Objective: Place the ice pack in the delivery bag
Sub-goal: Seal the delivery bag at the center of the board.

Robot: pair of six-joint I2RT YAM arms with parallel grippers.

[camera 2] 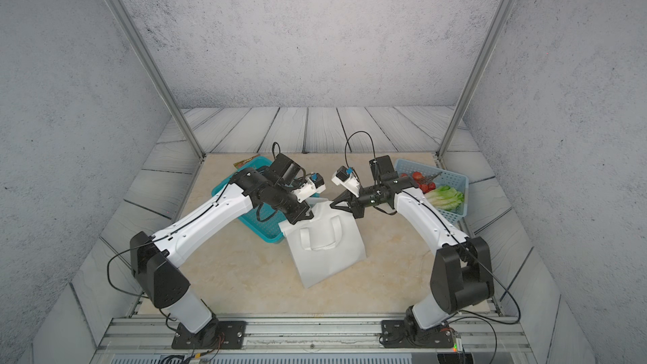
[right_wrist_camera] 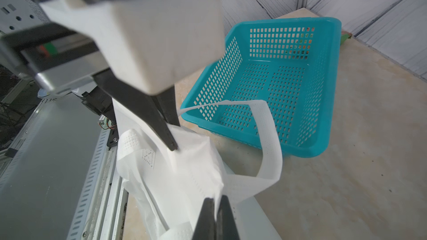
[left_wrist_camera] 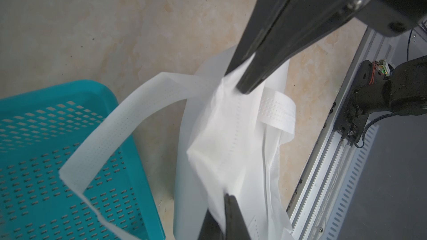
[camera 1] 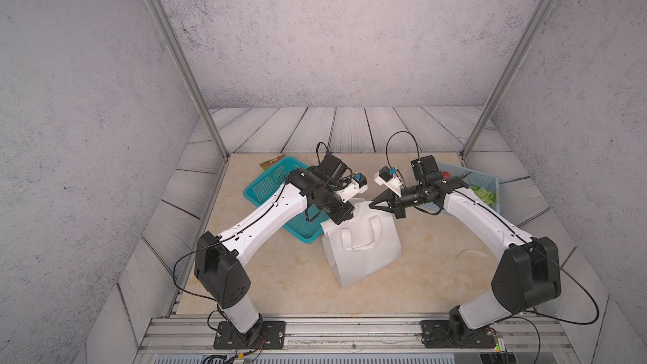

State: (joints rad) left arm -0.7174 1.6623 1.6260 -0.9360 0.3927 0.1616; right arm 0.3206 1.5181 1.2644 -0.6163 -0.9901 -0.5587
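Left wrist view: left fingers [left_wrist_camera: 234, 220] and right fingers [left_wrist_camera: 254, 72] both pinch the delivery bag [left_wrist_camera: 221, 139] rim.

Inside of delivery bag [camera 1: 364, 257] hidden

Light is soft and even in both top views, with only faint shadows on the tabletop [camera 1: 437, 274]. The wide lens bends the scene: the metal posts [camera 1: 175, 47] lean outward toward the edges. In the wrist views the white bag [left_wrist_camera: 231, 139] is almost washed out, and its folds look smeared. A white block [right_wrist_camera: 150, 31] very near the lens is out of focus, while the basket [right_wrist_camera: 277, 77] behind it is sharp.
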